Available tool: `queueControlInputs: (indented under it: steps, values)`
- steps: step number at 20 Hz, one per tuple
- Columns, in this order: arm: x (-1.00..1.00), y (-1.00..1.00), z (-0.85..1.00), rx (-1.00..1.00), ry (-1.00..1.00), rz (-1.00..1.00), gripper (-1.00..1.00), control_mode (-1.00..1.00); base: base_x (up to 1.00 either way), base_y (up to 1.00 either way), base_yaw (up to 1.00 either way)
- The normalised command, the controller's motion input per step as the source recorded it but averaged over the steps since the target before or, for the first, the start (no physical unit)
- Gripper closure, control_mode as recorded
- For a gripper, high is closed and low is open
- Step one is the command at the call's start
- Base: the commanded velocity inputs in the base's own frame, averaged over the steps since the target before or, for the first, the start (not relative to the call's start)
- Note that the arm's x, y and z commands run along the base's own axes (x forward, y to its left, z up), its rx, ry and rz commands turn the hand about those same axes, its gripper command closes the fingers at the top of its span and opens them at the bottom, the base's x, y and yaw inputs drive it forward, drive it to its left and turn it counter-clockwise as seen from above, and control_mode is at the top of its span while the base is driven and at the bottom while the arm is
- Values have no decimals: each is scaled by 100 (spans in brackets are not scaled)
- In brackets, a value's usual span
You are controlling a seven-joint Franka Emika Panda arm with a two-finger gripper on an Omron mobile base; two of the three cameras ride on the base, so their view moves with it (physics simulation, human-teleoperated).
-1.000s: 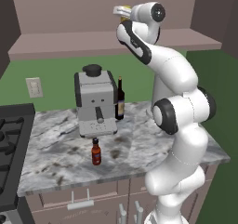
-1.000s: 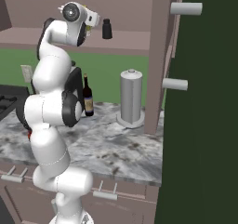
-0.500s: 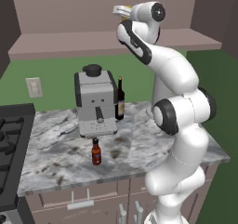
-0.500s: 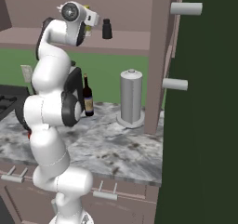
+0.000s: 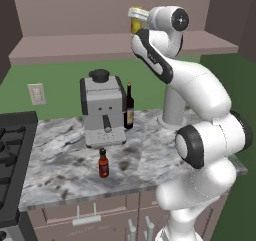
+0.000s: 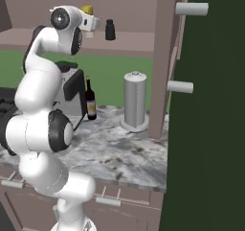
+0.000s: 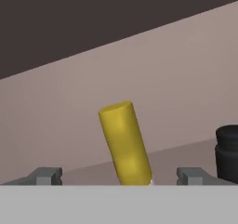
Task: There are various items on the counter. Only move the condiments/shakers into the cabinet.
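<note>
Black shaker [image 6: 110, 29] and yellow bottle [image 7: 124, 143] sit in the cabinet [image 5: 65, 47]; hand [image 7: 118, 175] spread around the bottle. Red sauce bottle [image 5: 103, 163] waits on the counter [image 5: 60, 165].

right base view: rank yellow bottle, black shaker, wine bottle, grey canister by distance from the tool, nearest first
1. yellow bottle, right at the tool, in the cabinet.
2. black shaker, on the shelf just beside it.
3. wine bottle, down on the counter.
4. grey canister, on the counter, further toward the cabinet's side panel.
</note>
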Motion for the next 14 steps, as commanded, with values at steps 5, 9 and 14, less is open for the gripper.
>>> queueControlInputs:
  steps: [5,9,14]
  values:
    - [-100,0,-31,0,0,-8,-100,-100,0,0,0]
    - [-100,0,-55,0,0,-6,-100,-100,0,0,0]
    - [-100,0,-67,0,8,-4,-100,-100,0,0,0]
